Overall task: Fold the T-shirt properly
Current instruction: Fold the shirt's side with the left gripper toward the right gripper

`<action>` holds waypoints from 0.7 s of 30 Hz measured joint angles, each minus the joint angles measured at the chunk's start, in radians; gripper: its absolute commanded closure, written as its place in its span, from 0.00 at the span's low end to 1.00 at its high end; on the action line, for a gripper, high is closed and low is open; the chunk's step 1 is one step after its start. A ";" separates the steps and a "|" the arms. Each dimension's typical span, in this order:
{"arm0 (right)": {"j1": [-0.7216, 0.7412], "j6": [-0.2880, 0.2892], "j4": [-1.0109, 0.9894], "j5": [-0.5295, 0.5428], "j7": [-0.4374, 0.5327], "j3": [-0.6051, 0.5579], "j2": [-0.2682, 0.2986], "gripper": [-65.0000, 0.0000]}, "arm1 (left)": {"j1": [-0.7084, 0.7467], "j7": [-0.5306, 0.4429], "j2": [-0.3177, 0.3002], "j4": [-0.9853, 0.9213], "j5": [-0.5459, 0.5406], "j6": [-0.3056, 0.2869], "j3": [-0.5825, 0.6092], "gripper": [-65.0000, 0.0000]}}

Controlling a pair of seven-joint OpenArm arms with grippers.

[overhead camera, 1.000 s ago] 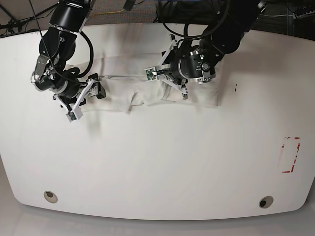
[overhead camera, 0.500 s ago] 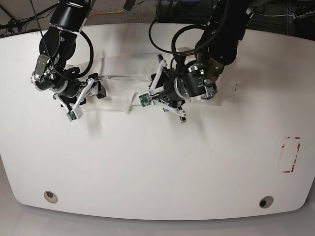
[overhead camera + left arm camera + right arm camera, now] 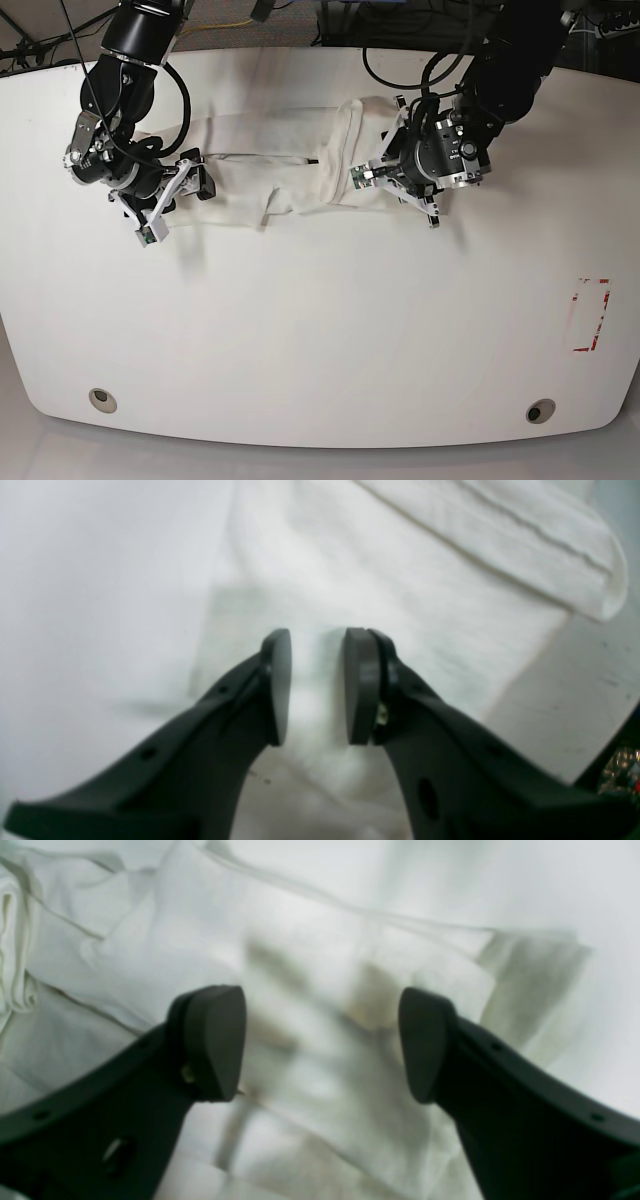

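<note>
The white T-shirt (image 3: 270,165) lies crumpled across the back of the table, its right part doubled into a rounded fold (image 3: 365,130). My left arm (image 3: 440,155) stands over that right end. In the left wrist view my left gripper (image 3: 316,685) is shut to a narrow gap with white cloth (image 3: 400,580) below it, and a stitched sleeve hem (image 3: 525,535) lies beyond. My right gripper (image 3: 200,180) hovers at the shirt's left end. It stands wide open (image 3: 322,1045) over blurred cloth with a faint yellowish print (image 3: 370,1005) showing through.
The white table (image 3: 320,330) spreads toward the front. A red-marked patch (image 3: 590,315) sits near its right edge, and two round holes (image 3: 100,399) (image 3: 540,410) are near the front edge. Bare table (image 3: 575,715) shows right of the shirt's edge.
My left arm swung left and forward over the shirt, then back to the right. The shirt's right part still sits in a rounded fold, where it was. My right arm has not moved.
</note>
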 measured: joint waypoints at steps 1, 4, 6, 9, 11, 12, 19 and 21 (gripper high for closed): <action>0.000 0.000 0.000 0.000 0.000 0.000 0.000 0.30 | 0.000 0.001 -0.002 0.000 0.002 0.000 0.021 0.76; 0.000 0.000 0.000 0.000 0.000 0.000 0.000 0.30 | 0.009 -0.002 0.012 0.000 -0.005 0.000 0.088 0.76; 0.000 0.000 0.000 -0.002 0.000 0.004 -0.013 0.30 | 0.008 0.001 0.042 -0.006 -0.002 0.000 0.107 0.76; 0.000 0.000 -0.001 0.000 0.000 0.000 -0.028 0.30 | -0.010 -0.006 0.097 -0.036 -0.004 0.000 0.135 0.76; 0.000 0.000 -0.001 0.000 0.001 0.000 -0.030 0.30 | -0.030 -0.006 0.130 -0.071 -0.004 0.000 0.151 0.76; 0.000 0.000 -0.001 0.001 0.000 0.000 -0.030 0.30 | -0.038 -0.006 0.142 -0.085 -0.004 -0.001 0.153 0.76; 0.000 0.000 -0.002 -0.002 0.000 0.000 -0.028 0.30 | -0.110 -0.010 0.235 -0.173 -0.005 0.000 0.150 0.76; -0.001 0.000 -0.002 -0.001 0.000 0.001 -0.027 0.30 | -0.136 -0.010 0.258 -0.217 -0.003 0.000 0.150 0.76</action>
